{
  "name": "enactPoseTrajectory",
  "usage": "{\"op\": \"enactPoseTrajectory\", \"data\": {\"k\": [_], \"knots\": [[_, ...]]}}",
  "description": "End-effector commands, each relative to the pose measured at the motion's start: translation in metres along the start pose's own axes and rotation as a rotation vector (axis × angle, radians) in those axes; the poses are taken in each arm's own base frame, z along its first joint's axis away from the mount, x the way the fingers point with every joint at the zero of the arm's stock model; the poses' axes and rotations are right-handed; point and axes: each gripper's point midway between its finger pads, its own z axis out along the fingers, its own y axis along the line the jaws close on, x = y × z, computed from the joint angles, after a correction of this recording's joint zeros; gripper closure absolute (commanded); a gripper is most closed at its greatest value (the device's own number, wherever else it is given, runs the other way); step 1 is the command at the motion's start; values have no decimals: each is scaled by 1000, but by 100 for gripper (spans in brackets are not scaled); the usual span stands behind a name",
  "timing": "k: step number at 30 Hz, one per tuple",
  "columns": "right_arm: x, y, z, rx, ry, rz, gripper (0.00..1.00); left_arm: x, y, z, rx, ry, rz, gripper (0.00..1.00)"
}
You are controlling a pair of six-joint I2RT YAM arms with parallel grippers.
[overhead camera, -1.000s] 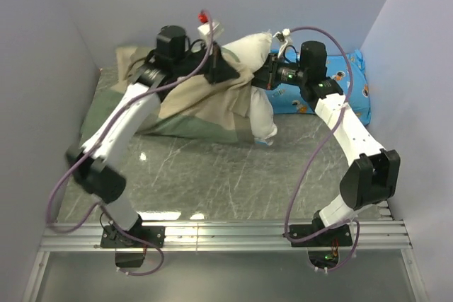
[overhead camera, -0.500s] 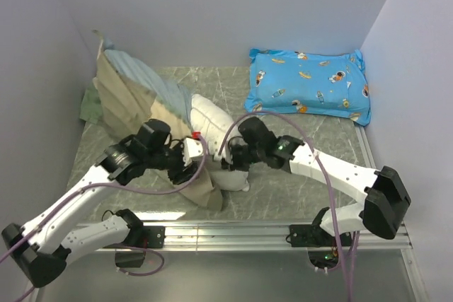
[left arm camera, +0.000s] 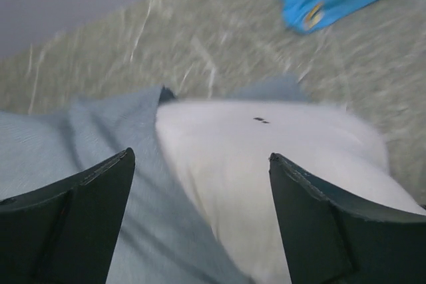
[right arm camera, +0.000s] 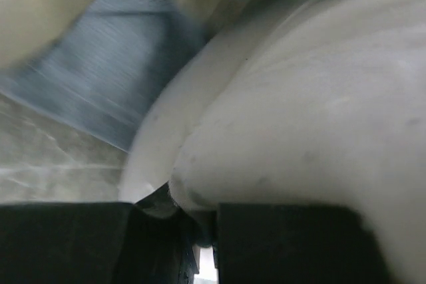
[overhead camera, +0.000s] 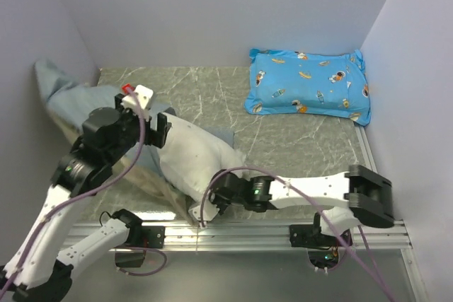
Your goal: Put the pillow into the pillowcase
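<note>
Altogether one pillow point(overhead camera: 202, 157), one pillowcase point(overhead camera: 71, 93), one cushion point(overhead camera: 308, 83)

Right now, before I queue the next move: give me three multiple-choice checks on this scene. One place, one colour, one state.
1. Where does the blue cartoon cushion lie on the table?
A) near left edge
B) far right corner
C) dead centre

2. What colour is the pillowcase face showing around the pillow?
A) red
B) black
C) grey-blue

3. How does the left pincer stand?
A) open, nothing between its fingers
B) shut on the pillow
C) shut on the cushion

Answers:
1 B: in the top view the cushion sits at the far right of the table.
2 C: the left wrist view shows grey-blue cloth beside the white pillow.
3 A: its fingers stand wide apart above the pillow, gripping nothing.
</note>
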Motion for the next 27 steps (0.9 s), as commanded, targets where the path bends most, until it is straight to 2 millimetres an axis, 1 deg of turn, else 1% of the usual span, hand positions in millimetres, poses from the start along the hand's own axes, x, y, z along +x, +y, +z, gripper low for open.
{"op": "enactPoseTrajectory", "data": {"k": [1, 2, 3, 4, 5, 6, 7, 8, 9, 10, 11, 12, 13, 14, 15, 16, 17, 18, 19, 20, 21, 22, 23, 24, 25, 26, 27], "knots": [[86, 49, 4, -169, 428, -161, 100, 73, 31, 33, -170, 236, -81, 14], [99, 46, -1, -158, 521, -182, 100, 90, 35, 38, -176, 302, -94, 17], [109, 54, 3, -192, 575, -192, 100, 112, 39, 50, -179, 394, -117, 19], [117, 59, -2, -205, 624, -169, 100, 128, 52, 53, -196, 455, -157, 29], [121, 60, -4, -212, 655, -160, 100, 142, 54, 55, -185, 519, -183, 32], [126, 66, -5, -237, 679, -151, 100, 162, 45, 70, -96, 600, -219, 35], [132, 71, -9, -250, 706, -123, 100, 165, 48, 75, -90, 637, -241, 40], [135, 74, -11, -262, 721, -113, 100, 172, 46, 81, -67, 669, -259, 42], [137, 77, -12, -267, 733, -98, 100, 186, 39, 100, -11, 710, -288, 45], [140, 81, -13, -264, 744, -68, 100, 184, 40, 111, 2, 712, -292, 58], [143, 84, -16, -262, 752, -50, 100, 185, 39, 123, 22, 707, -304, 63], [145, 85, -18, -250, 761, -33, 100, 197, 36, 145, 70, 725, -279, 68], [149, 94, -22, -251, 773, -9, 99, 183, 38, 164, 86, 671, -278, 79], [150, 96, -23, -237, 778, 10, 92, 178, 34, 179, 127, 644, -277, 83], [151, 95, -27, -206, 782, 34, 79, 163, 25, 207, 178, 609, -243, 87], [154, 97, -30, -189, 794, 85, 63, 151, 14, 219, 229, 583, -230, 96], [160, 94, -37, -161, 802, 140, 45, 139, 6, 229, 272, 553, -195, 98], [165, 90, -42, -125, 814, 186, 21, 114, -8, 240, 323, 497, -157, 100], [170, 86, -48, -88, 823, 257, 13, 101, -17, 242, 367, 456, -136, 100], [173, 71, -58, -18, 810, 330, 11, 93, -21, 239, 403, 425, -86, 100], [188, 63, -69, 27, 822, 427, 8, 85, -26, 231, 423, 402, -60, 100], [187, 54, -74, 35, 772, 539, 5, 85, -27, 225, 438, 399, -39, 100], [188, 41, -87, 87, 728, 623, 4, 91, -28, 216, 462, 417, -8, 100], [207, 36, -102, 121, 740, 729, 4, 99, -27, 201, 467, 430, 1, 100], [211, 31, -112, 136, 715, 784, 3, 105, -26, 192, 466, 441, 11, 100], [204, 26, -119, 145, 628, 839, 3, 114, -23, 182, 464, 452, 35, 100], [205, 25, -126, 148, 593, 888, 2, 128, -21, 163, 457, 469, 44, 100]]}}
